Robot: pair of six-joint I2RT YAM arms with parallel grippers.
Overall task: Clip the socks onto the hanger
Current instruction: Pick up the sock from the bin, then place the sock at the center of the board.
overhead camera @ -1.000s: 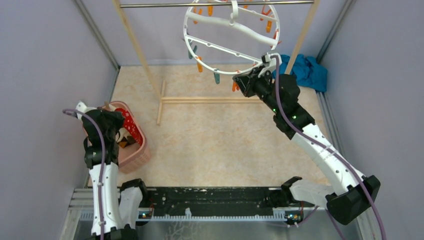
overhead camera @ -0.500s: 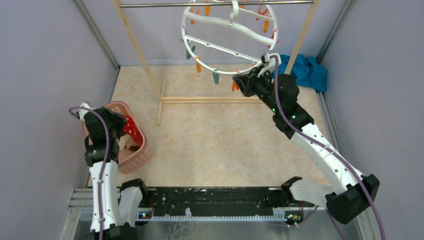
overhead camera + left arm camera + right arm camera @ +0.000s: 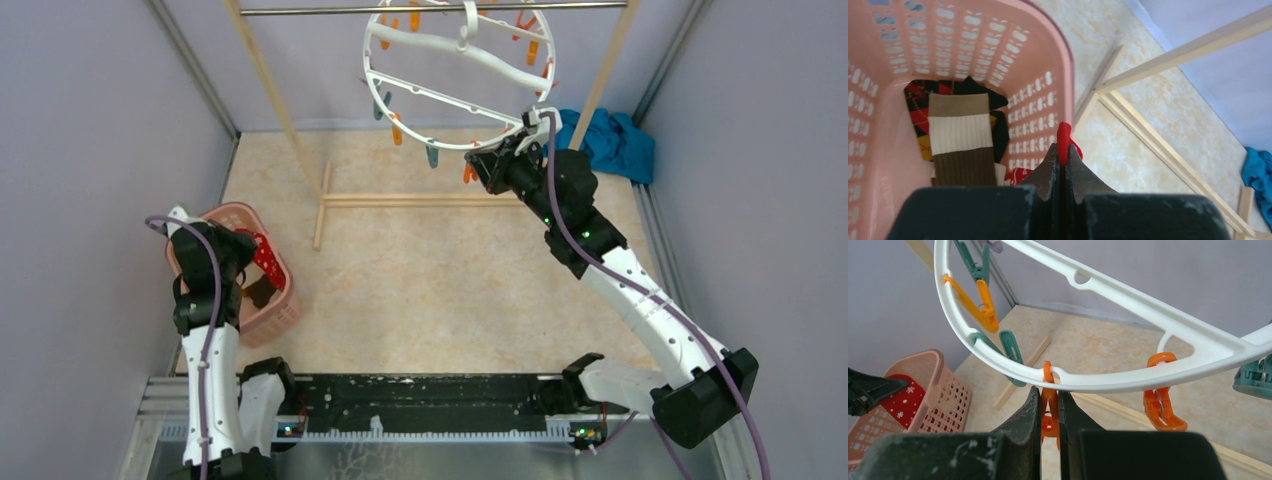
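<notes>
Red sock between left claw tips

Even, bright diffuse light — soft shadows, wrist views blurred near lens.

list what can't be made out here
- Left wrist view: left end effector hides most of the red fabric sock it pinches.
- Right wrist view: right end effector covers the lower half of the orange plastic clip.
- Top view: left arm hides most contents of the pink perforated plastic basket.
</notes>
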